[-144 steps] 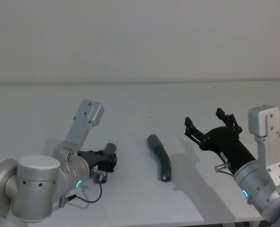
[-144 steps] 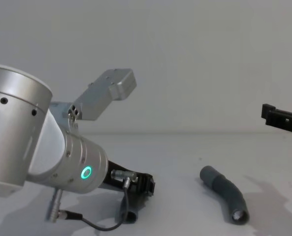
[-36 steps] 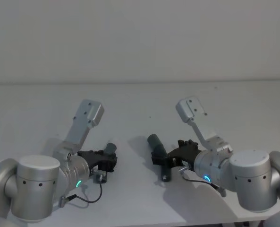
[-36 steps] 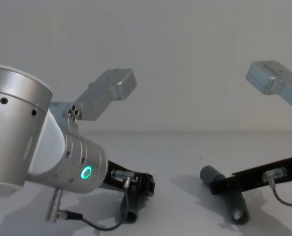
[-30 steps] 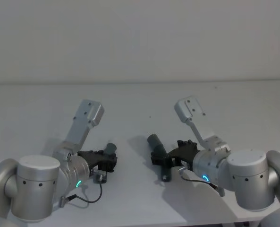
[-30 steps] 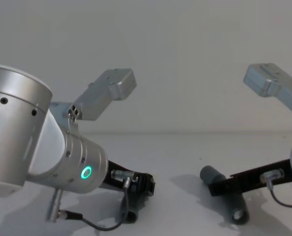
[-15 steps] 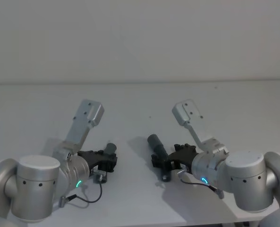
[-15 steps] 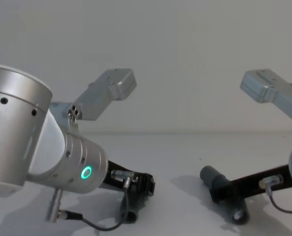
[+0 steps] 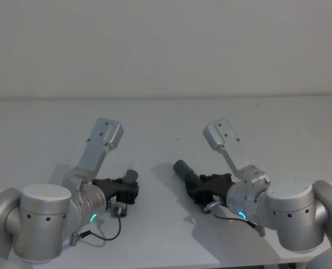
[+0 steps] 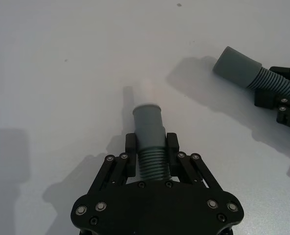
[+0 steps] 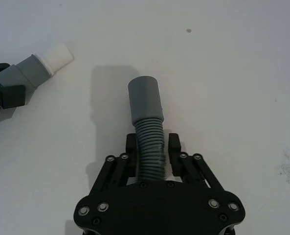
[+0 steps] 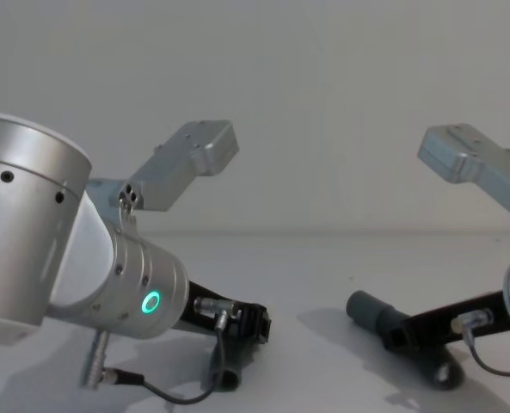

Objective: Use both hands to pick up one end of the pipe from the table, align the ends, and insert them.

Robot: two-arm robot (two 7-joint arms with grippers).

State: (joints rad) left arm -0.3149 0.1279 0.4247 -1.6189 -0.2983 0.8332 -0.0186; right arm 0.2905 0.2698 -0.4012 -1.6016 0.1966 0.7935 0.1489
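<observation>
Observation: the left gripper [image 10: 151, 143] sits low over the wide white matte surface [image 9: 154, 120] at the robot's left, its jaws closed narrow on the ribbed middle of a short dark grey ribbed hose piece [image 9: 131, 177]. That piece's smooth round grey cuff [image 10: 148, 117] projects beyond the fingertips [image 10: 131, 143]. In the right wrist view the cuff is seen to end in a short white tip [image 11: 56, 55]. The right gripper [image 11: 152, 143] is placed at the robot's right, also low over the surface. Its jaws are still closing around the ribs of a second dark grey ribbed hose piece [image 9: 188, 174]. The plain smooth grey cuff [image 11: 145, 100] of this piece extends forward of the fingers [image 11: 173, 143] and is directed toward the left arm's side. In the chest view this cuff [image 12: 364, 308] is seen lying on the surface, with a shadow cast beside it. Whether the piece's rear end touches the surface cannot be told. The two free cuffs are apart and not joined, with bare white surface between them. Each piece has the jaws at its ribs rather than on a cuff.
</observation>
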